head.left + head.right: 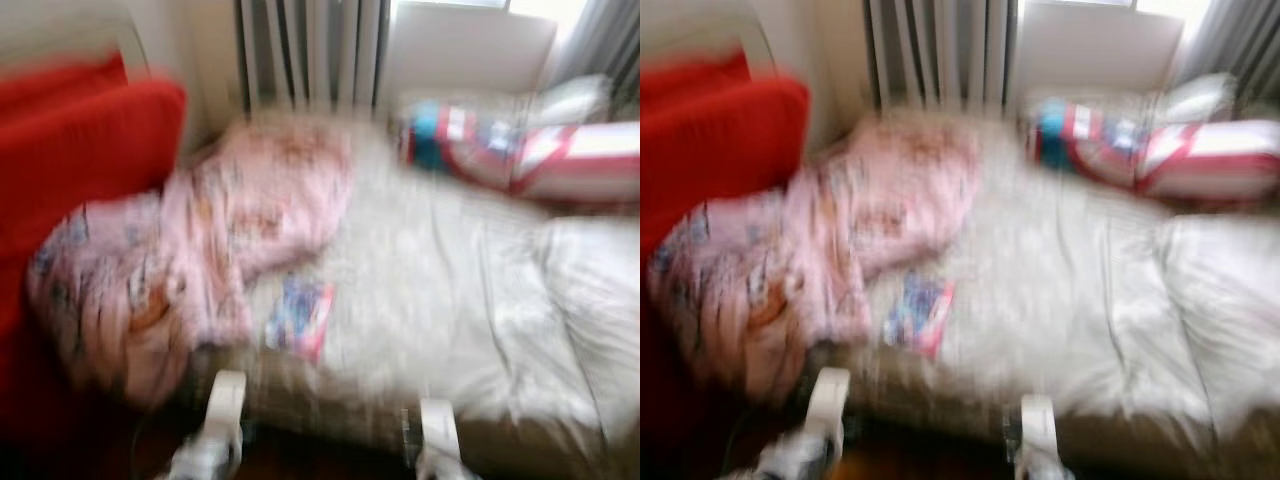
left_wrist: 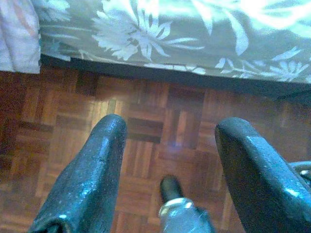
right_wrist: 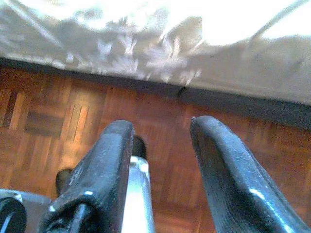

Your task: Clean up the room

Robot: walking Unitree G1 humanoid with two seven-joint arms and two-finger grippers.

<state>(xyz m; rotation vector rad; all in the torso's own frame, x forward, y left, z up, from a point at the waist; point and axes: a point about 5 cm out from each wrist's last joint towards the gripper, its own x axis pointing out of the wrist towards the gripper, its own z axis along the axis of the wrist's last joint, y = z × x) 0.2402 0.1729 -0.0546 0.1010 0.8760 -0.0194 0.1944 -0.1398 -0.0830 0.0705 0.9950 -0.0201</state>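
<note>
The eye views are blurred. A crumpled pink patterned cloth [image 1: 200, 250] lies on the left part of a bed with a pale floral cover [image 1: 450, 300], spilling over its near left corner. A small colourful flat packet [image 1: 300, 315] lies on the cover near the front edge. Both silver arms hang low in front of the bed, the left arm [image 1: 222, 420] and the right arm [image 1: 438, 430]. My left gripper [image 2: 172, 124] is open over the parquet floor [image 2: 160, 141], holding nothing. My right gripper [image 3: 161, 124] is open too, above the floor by the bed's edge.
A red upholstered seat [image 1: 70, 150] stands close on the left of the bed. A red, white and blue striped pillow [image 1: 530, 150] lies at the back right. A curtain [image 1: 310, 50] and a white panel [image 1: 470, 45] stand behind the bed.
</note>
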